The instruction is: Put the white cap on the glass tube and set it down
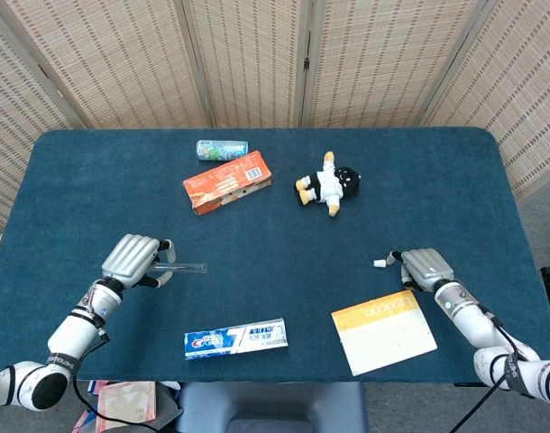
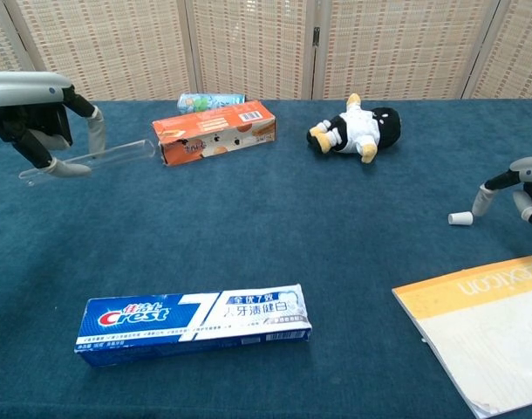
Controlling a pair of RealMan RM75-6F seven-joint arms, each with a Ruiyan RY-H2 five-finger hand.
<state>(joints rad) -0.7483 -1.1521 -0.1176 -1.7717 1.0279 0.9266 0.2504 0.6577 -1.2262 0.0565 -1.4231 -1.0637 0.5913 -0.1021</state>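
Glass tube [image 1: 180, 266] first, at the left of the desk [image 1: 275, 180]: we see it held off the cloth by the left robot hand [image 1: 131, 259], whose fingers are curled around its closed end, while the open mouth juts out toward the middle of the desk. From the chest camera its long axis runs nearly level, tilting a little upward to the right, so the mouth faces the side where the cap lies. Well to the right, across bare blue cloth, the white cap [image 1: 380, 263] lies on the desk, just left of the right robot hand [image 1: 423, 267]. That hand holds nothing; its fingers are bent downward and one fingertip [image 2: 480, 202] stands right beside the cap, though we cannot tell whether it touches. We judge the right hand plainly the nearer one, with the cap just off its fingertips toward the tube. Below it lies the orange-and-white booklet [image 1: 384, 331], close but apart from the cap.
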